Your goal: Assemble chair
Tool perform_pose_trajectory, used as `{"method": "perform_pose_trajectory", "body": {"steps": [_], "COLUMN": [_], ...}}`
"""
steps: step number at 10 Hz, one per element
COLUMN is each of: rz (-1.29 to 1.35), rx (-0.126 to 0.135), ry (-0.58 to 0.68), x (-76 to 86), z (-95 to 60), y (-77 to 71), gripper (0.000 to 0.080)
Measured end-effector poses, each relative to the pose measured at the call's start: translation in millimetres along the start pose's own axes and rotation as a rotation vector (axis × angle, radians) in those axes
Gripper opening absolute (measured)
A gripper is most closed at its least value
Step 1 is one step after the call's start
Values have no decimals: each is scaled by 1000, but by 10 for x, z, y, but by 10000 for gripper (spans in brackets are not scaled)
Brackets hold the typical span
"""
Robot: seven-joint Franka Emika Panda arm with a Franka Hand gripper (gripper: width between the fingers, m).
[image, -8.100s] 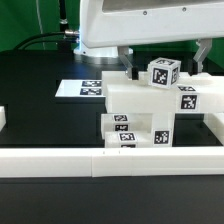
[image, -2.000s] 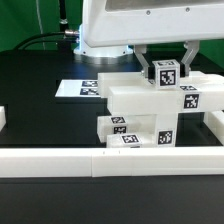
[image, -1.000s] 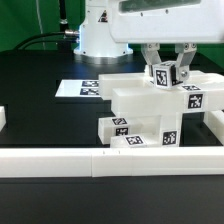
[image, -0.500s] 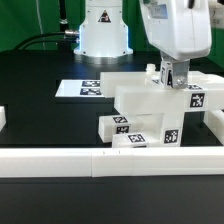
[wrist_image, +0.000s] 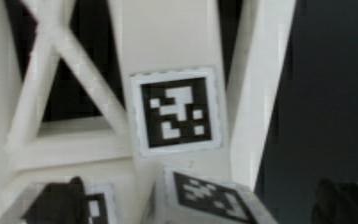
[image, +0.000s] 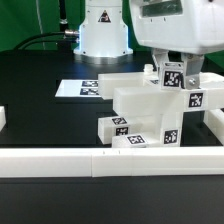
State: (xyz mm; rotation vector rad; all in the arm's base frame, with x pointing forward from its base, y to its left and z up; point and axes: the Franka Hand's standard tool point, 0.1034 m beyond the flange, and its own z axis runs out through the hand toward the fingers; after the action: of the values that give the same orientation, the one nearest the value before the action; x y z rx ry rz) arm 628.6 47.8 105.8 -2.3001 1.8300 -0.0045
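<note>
The chair (image: 150, 108) is a stack of chunky white slabs with black-and-white tags, standing at the exterior view's right against the front rail. A short square tagged post (image: 172, 76) stands on top of it at the right. My gripper (image: 172, 80) has come down from above and is open around this post, with fingers on either side. In the wrist view the post's tagged end (wrist_image: 215, 196) sits between my dark fingers (wrist_image: 62, 200), above a tagged chair slab (wrist_image: 176, 112) with crossed braces.
A long low white rail (image: 100, 161) runs along the front, with a white block (image: 216, 128) at its right end. The marker board (image: 80, 88) lies flat on the black table behind the chair. The robot base (image: 100, 30) stands at the back.
My gripper lowered around the post, closed on it, then the wrist turned and the fingers opened. The post's tag has rotated with it and sits slightly lower on the chair.
</note>
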Motion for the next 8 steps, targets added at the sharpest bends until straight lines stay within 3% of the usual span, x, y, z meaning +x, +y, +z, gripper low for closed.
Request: {"method": "perform_pose_trajectory", "body": {"steps": [2, 4, 5, 7, 8], "rz": [-109, -399, -485, -796, -851], "rx": [-1, -56, -60, -115, -108], "ry": [0, -23, -34, -38, -32], "x": [0, 6, -8, -15, 2], "z": [3, -51, -103, -163, -153], "y": [2, 20, -36, -96, -100], "gripper": [647, 649, 649, 649, 649]}}
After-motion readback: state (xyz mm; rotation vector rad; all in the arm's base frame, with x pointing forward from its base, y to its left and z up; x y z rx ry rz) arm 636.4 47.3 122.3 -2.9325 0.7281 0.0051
